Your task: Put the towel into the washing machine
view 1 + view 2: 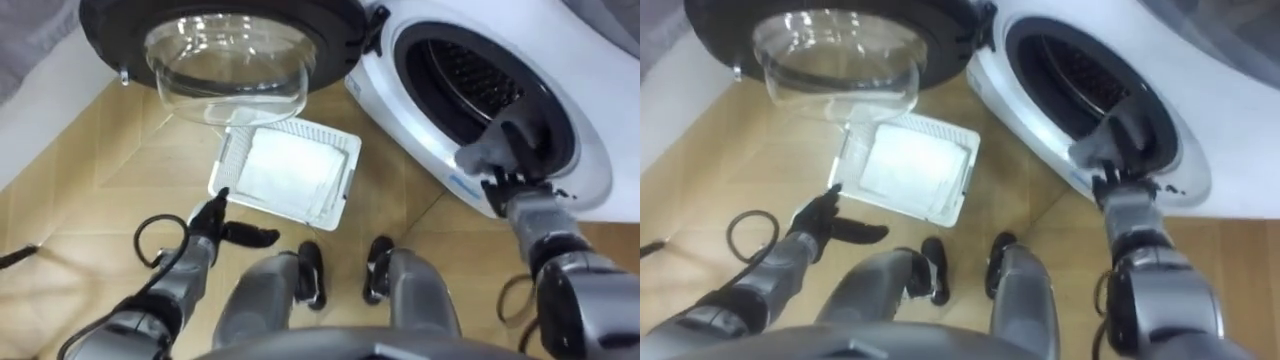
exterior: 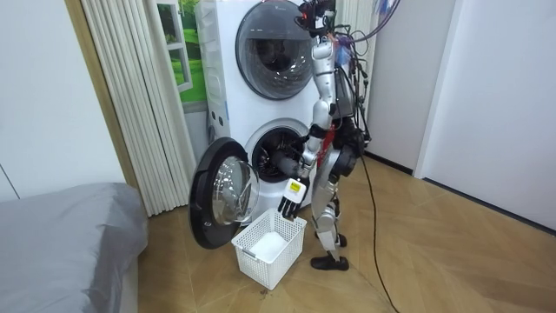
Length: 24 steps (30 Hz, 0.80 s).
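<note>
From the head camera we look down on a white plastic basket [image 1: 345,190] with slotted walls, standing on the wood-patterned floor [image 1: 100,200]. It is empty, with its white bottom showing. The left hand [image 1: 215,225] hangs near the basket's closest corner with its dark fingers loosely straight and the thumb out, holding nothing. The right hand [image 1: 505,150] is at the lower rim of the washing machine [image 1: 590,150] opening. Its fingers reach into the dark perforated drum, with the grey towel against them, and we cannot tell whether they grip it. The round door [image 1: 230,50], a black ring around a domed glass bowl, stands swung open.

The room view adds the setting. The robot stands facing the machine with the basket beside its feet, a second machine [image 2: 274,52] is stacked above, a pleated white screen [image 2: 130,96] stands by a wall, and a grey bed [image 2: 61,235] fills the room view's lower left corner.
</note>
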Motion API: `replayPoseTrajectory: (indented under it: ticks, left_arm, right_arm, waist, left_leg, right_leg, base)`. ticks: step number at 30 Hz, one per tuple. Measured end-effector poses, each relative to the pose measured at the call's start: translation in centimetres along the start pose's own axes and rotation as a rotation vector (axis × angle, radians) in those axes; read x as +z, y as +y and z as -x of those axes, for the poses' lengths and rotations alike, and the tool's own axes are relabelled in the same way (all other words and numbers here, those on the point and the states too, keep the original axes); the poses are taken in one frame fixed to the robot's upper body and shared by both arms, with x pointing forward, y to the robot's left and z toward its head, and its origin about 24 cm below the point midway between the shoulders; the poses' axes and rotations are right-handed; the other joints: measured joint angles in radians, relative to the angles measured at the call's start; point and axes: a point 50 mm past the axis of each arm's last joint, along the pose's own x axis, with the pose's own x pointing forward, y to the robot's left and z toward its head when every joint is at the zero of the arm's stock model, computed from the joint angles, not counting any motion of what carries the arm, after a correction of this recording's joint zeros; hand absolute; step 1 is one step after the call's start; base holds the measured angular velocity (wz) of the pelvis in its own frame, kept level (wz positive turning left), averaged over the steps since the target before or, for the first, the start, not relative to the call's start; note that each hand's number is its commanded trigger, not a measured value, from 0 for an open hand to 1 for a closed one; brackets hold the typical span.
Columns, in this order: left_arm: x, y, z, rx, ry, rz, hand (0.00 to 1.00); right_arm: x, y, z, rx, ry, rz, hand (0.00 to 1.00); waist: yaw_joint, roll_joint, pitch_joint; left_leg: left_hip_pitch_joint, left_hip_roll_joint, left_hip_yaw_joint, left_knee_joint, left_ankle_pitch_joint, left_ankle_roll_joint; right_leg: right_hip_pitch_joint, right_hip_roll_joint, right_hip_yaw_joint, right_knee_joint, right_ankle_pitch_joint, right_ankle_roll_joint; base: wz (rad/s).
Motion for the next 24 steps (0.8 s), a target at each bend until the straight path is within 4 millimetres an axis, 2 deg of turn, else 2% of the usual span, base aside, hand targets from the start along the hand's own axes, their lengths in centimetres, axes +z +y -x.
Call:
replayPoseTrajectory:
  ticks: [2, 4, 5, 7, 9, 13, 16, 19, 24]
  left_arm:
    - [-0.9, 0.4, 0.1, 0.015, 0.029, 0.010, 0.00]
    - [-2.7, 1.0, 0.6, 0.039, 0.078, 0.039, 0.00]
    - [-3.0, 1.1, 0.8, 0.044, 0.085, 0.040, 0.00]
    - [-4.6, 1.7, 1.3, 0.065, 0.123, 0.049, 0.00]
    - [-5.6, 2.0, 1.7, 0.073, 0.148, 0.048, 0.00]
    - [-7.8, 2.4, 2.7, 0.098, 0.201, 0.082, 0.00]
    - [-9.0, 2.4, 3.3, 0.098, 0.234, 0.090, 0.00]
    - [-9.8, 2.6, 3.7, 0.117, 0.255, 0.128, 0.00]
    - [-10.5, 2.4, 4.1, 0.125, 0.274, 0.170, 0.00]
  right_arm:
    - [-0.7, -2.3, 0.0, -0.043, 0.007, 0.145, 0.00]
    - [-1.6, -4.9, 0.2, -0.076, 0.022, 0.349, 0.00]
    - [-1.8, -5.5, 0.3, -0.082, 0.026, 0.399, 0.00]
    - [-2.6, -7.9, 0.7, -0.102, 0.054, 0.575, 0.00]
    - [-3.0, -9.0, 1.0, -0.104, 0.074, 0.710, 0.00]
    - [-4.4, -10.1, 1.5, -0.076, 0.108, 0.948, 0.00]
    - [-5.0, -10.5, 1.7, -0.058, 0.122, 1.028, 0.00]
    - [-5.4, -11.0, 2.0, -0.036, 0.130, 1.092, 0.00]
    - [-6.3, -12.1, 2.5, -0.002, 0.176, 1.143, 0.00]
  waist:
    - [-0.001, 0.001, -0.0015]
    - [-0.003, 0.000, -0.0042]
    - [-0.004, -0.001, -0.0064]
    - [-0.008, -0.003, -0.0242]
    - [-0.007, -0.006, -0.0261]
    - [-0.006, -0.015, -0.0393]
    - [-0.005, -0.015, -0.0399]
    - [-0.004, -0.016, -0.0394]
    - [-0.002, -0.014, -0.0373]
  left_leg:
    - [0.034, 0.004, -0.001, -0.027, 0.003, -0.005]
    - [0.075, 0.004, 0.001, -0.064, 0.007, -0.012]
    - [0.087, 0.004, 0.001, -0.074, 0.008, -0.013]
    - [0.134, 0.004, -0.004, -0.107, 0.014, -0.022]
    - [0.183, 0.006, -0.006, -0.132, 0.017, -0.027]
    - [0.277, 0.012, -0.006, -0.189, 0.024, -0.039]
    - [0.331, 0.015, -0.008, -0.207, 0.024, -0.043]
    - [0.379, 0.016, -0.008, -0.233, 0.026, -0.049]
    - [0.438, 0.014, -0.016, -0.259, 0.026, -0.052]
  right_leg:
    - [0.038, 0.009, -0.004, -0.038, 0.008, 0.000]
    - [0.078, 0.017, -0.003, -0.072, 0.013, 0.000]
    - [0.088, 0.020, -0.003, -0.080, 0.014, 0.001]
    - [0.138, 0.030, -0.003, -0.121, 0.017, 0.001]
    - [0.188, 0.038, -0.003, -0.151, 0.018, 0.001]
    - [0.290, 0.052, -0.009, -0.229, 0.032, -0.002]
    - [0.357, 0.066, -0.013, -0.272, 0.039, -0.002]
    - [0.401, 0.065, -0.015, -0.284, 0.039, -0.002]
    - [0.462, 0.074, -0.022, -0.308, 0.039, -0.001]
  base:
    - [-0.06]
    - [-0.07]
    - [0.00]
    - [0.00]
    - [-0.02]
    - [-0.01]
    - [0.01]
    - [0.00]
    - [0.05]
